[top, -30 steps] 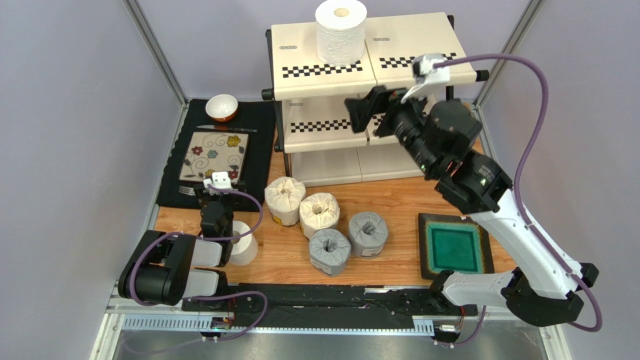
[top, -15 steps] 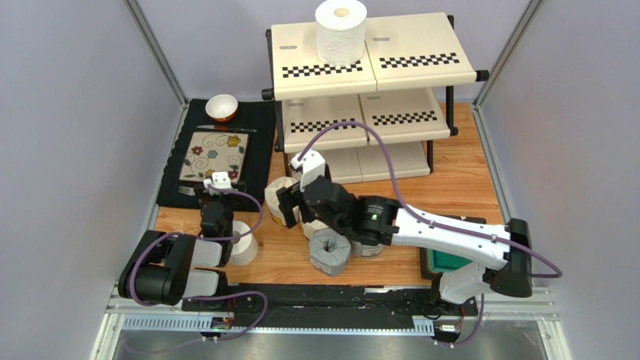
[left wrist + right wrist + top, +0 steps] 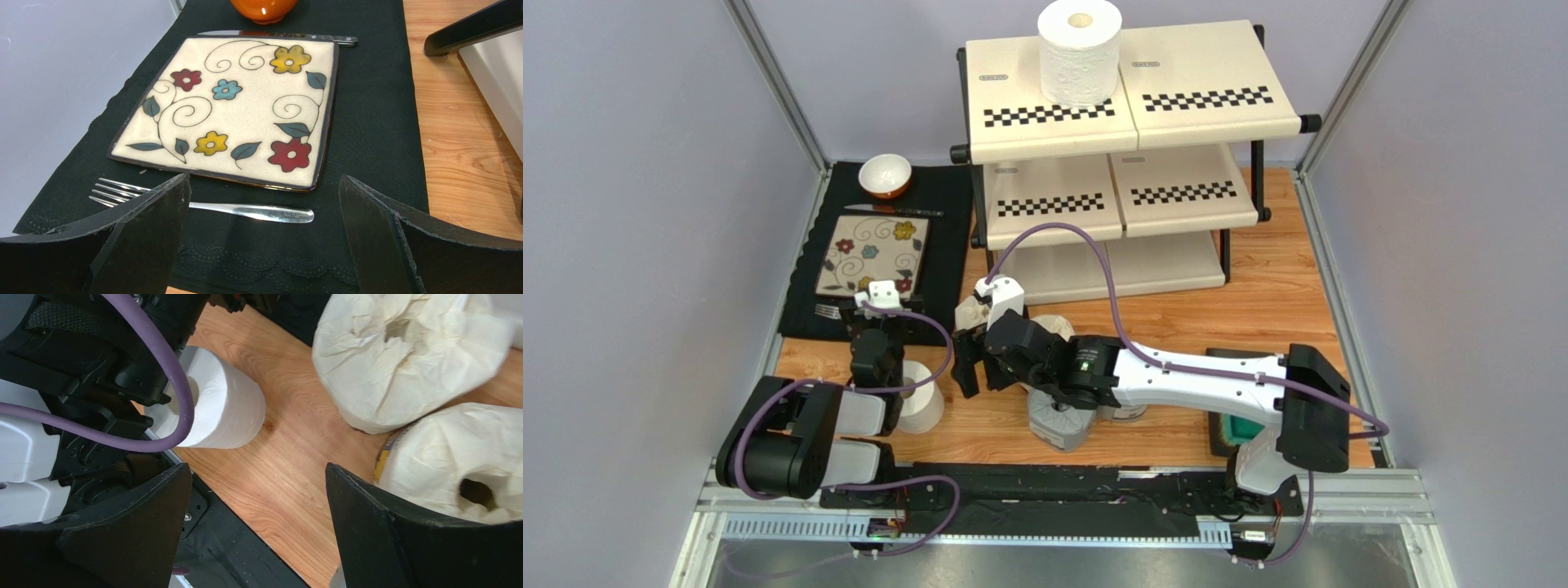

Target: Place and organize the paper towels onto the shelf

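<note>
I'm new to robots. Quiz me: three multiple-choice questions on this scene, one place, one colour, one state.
1. On the shelf, the lone roll stands on: A top tier; B middle tier; C bottom tier.
2. The table roll beside the left arm is: A grey; B white; C cream.
3. The right gripper is: A shut on a roll; B shut, empty; C open, empty.
Answers: 1 A, it stands on the highest panel. 2 B, plain white paper. 3 C, its fingers stand apart, nothing between.

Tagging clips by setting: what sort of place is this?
Probably a lab test cell staged as a home: plain panel walls on metal posts, a wooden tabletop, a shelf and floral plate.
</note>
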Motion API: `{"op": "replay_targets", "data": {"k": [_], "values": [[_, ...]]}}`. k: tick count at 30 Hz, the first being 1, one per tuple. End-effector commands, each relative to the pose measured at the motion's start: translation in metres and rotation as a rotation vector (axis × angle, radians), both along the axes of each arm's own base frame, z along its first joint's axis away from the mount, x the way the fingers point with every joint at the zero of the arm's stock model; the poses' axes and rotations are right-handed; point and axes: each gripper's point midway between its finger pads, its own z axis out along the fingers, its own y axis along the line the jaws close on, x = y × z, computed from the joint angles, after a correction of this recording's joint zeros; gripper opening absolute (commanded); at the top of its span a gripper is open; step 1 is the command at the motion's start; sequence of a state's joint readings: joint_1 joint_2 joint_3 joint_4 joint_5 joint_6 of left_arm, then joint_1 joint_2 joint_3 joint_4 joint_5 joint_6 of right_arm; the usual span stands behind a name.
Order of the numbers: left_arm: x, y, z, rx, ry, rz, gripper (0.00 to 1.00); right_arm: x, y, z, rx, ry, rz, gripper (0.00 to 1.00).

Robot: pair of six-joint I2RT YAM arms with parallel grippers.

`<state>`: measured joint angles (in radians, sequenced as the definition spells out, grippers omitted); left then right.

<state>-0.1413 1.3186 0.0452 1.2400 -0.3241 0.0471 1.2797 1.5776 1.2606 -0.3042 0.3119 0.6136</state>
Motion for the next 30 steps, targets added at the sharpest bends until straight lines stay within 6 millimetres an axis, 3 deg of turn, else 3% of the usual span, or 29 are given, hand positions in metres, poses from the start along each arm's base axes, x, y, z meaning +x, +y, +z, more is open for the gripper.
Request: {"op": "replay_targets", "data": {"k": [1,13,21,30], "values": [[-0.077,0.015,-0.073,0.005,0.196,0.027,0.99,-0.008,0.025,0.013,0.124,0.051,0.037,0.83],[-0.078,0.015,-0.073,-0.002,0.192,0.028,0.99,-0.008,0.042,-0.03,0.136,0.139,-0.005,0.81],[-0.078,0.015,-0.074,-0.002,0.194,0.027,0.99,-0.007,0.061,-0.04,0.213,0.161,0.0,0.8],[-0.077,0.015,-0.074,-0.002,0.198,0.027,0.99,-0.008,0.075,-0.038,0.364,0.198,0.01,0.79]]}}
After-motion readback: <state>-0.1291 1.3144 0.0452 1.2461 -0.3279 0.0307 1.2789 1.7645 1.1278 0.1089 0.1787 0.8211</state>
